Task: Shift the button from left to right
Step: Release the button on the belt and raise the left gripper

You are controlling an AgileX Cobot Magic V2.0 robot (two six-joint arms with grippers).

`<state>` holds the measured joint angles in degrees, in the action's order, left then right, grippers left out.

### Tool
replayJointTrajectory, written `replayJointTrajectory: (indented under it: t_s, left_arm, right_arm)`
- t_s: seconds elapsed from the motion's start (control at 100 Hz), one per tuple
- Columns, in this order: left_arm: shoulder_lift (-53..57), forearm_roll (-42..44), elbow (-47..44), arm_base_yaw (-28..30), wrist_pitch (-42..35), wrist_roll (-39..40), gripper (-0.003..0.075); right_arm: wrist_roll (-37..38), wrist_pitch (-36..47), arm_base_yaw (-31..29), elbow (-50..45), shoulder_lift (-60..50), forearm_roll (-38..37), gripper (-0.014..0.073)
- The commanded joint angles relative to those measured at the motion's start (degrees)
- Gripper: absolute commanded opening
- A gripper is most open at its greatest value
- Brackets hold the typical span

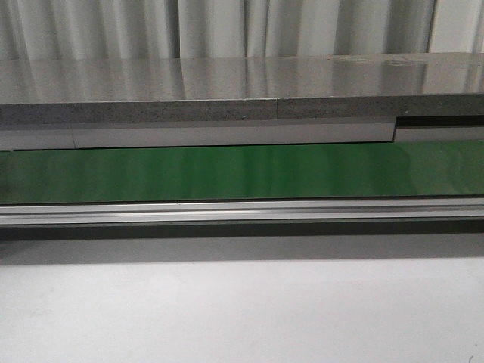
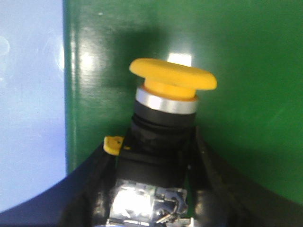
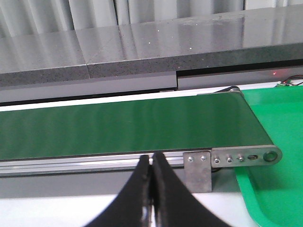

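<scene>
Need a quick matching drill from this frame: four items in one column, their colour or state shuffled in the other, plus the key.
Column 1
1. button cap
2. conveyor belt
3. right gripper
4. tray past the belt's end roller

Column 2
A. bright green, lying off the end of the belt
B. orange-yellow, over a silver ring and black body
C. dark green, with nothing on it in the front view
D. black fingers pressed together, holding nothing

Pairs: 1-B, 2-C, 3-D, 4-A

The left gripper is shut on the button over green surface.
</scene>
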<state>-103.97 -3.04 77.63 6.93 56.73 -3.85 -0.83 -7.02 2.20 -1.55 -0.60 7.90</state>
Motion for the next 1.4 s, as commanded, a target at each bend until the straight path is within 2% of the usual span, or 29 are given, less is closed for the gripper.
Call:
replayJointTrajectory:
  t_s: [0.0,0.14,0.21,0.36,0.63,0.75,1.19,1.39]
  left_arm:
    - [2.51,-0.74,1.67,-0.35,-0.63,-0.19,0.0314]
    - [2.51,-1.05,1.67,-0.35,-0.63,-0.19,0.0629]
    - [2.51,-1.05,1.67,-0.35,-0.50,-0.19,0.0707]
    - [3.07,-1.10,1.67,-0.56,0.78,-0.19,0.0658]
    - [10.56,-1.10,1.31,-3.18,0.49,-0.40,0.0657]
    - [16.52,-1.10,-1.35,-3.90,-2.88,-0.40,0.0657]
    - [47.90,-3.20,-26.81,-4.10,-20.07,-0.40,0.0657]
    - [62.58,-3.20,-40.02,-4.10,-30.66,-0.40,0.0657]
  right_arm:
    - [-0.05,4.67,0.23,0.78,-1.11,-0.54,-0.0067]
    - [-0.05,4.67,0.23,0.78,-1.11,-0.54,-0.0067]
    - [-0.05,4.67,0.23,0.78,-1.11,-0.54,-0.0067]
    - [-0.05,4.67,0.23,0.78,-1.11,-0.54,-0.0067]
    - [-0.05,4.67,0.23,0.78,-1.11,-0.54,-0.0067]
    - [-0.05,4.67,0.23,0.78,-1.11,-0.54,-0.0067]
    - [-0.05,4.67,0.23,0.78,-1.11,-0.54,-0.0067]
    - [-0.05,4.67,0.23,0.78,-1.11,-0.54,-0.0067]
